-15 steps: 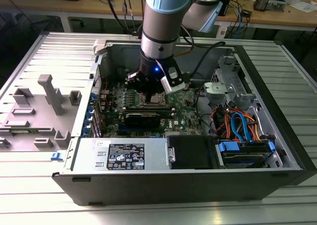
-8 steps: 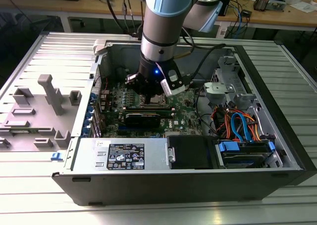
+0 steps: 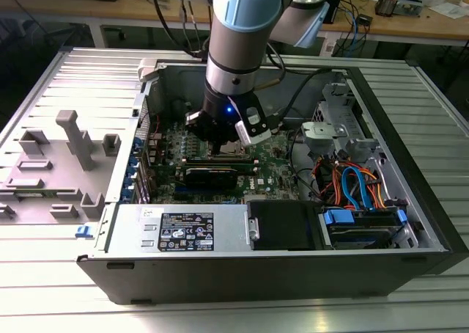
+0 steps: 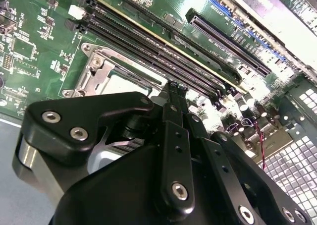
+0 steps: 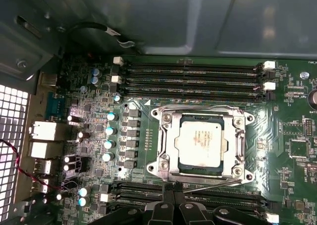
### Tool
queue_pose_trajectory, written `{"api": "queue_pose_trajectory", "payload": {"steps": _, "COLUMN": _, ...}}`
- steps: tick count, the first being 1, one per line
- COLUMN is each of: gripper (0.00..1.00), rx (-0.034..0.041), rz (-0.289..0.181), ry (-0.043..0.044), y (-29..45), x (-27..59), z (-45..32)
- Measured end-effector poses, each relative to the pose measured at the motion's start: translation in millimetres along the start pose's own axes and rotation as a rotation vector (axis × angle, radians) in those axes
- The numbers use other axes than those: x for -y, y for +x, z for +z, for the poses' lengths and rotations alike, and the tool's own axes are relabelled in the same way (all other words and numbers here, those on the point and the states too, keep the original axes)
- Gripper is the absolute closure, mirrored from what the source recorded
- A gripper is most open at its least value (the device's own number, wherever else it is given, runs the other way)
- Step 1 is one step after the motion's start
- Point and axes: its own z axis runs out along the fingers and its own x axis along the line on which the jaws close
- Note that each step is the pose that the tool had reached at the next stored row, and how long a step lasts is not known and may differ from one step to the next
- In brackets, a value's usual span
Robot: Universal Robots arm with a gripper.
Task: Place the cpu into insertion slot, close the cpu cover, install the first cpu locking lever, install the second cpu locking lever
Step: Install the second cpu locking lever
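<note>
Claw working at the CPU socket's edge

Exterior view: the arm is reaching into the open computer case point(image 3: 410, 223). First wrist view: the cpu point(image 5: 200, 143) is sitting in the insertion slot point(image 5: 166, 158) under the cpu cover point(image 5: 237, 138) — the claw point(image 5: 174, 189), fingers pressed together, is touching a thin locking lever point(image 5: 218, 184). Second wrist view: same socket, beside memory slots point(image 4: 148, 46).

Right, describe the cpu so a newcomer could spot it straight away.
Find the green motherboard inside the open computer case. Between its two banks of long black memory slots sits a square silvery cover frame. The cpu is the flat, dull silver square in that frame's window, the only plain metal plate there.
</note>
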Motion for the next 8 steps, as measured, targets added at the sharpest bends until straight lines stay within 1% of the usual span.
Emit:
{"api": "queue_pose_trajectory", "payload": {"steps": 3, "gripper": 0.89, "rx": 0.0001, "rz": 0.000, "ry": -0.0012, "y": 0.0, "x": 0.0, "z": 0.3}}
{"api": "queue_pose_trajectory", "payload": {"steps": 4, "gripper": 0.89, "rx": 0.0003, "rz": 0.000, "ry": -0.0035, "y": 0.0, "x": 0.0, "z": 0.5}}
{"api": "queue_pose_trajectory", "payload": {"steps": 7, "gripper": 0.89, "rx": 0.0009, "rz": -0.002, "ry": -0.0139, "y": -0.1, "x": 0.1, "z": 0.8}}
{"api": "queue_pose_trajectory", "payload": {"steps": 8, "gripper": 0.89, "rx": 0.0011, "rz": -0.004, "ry": -0.0206, "y": 0.0, "x": 0.1, "z": 1.2}}
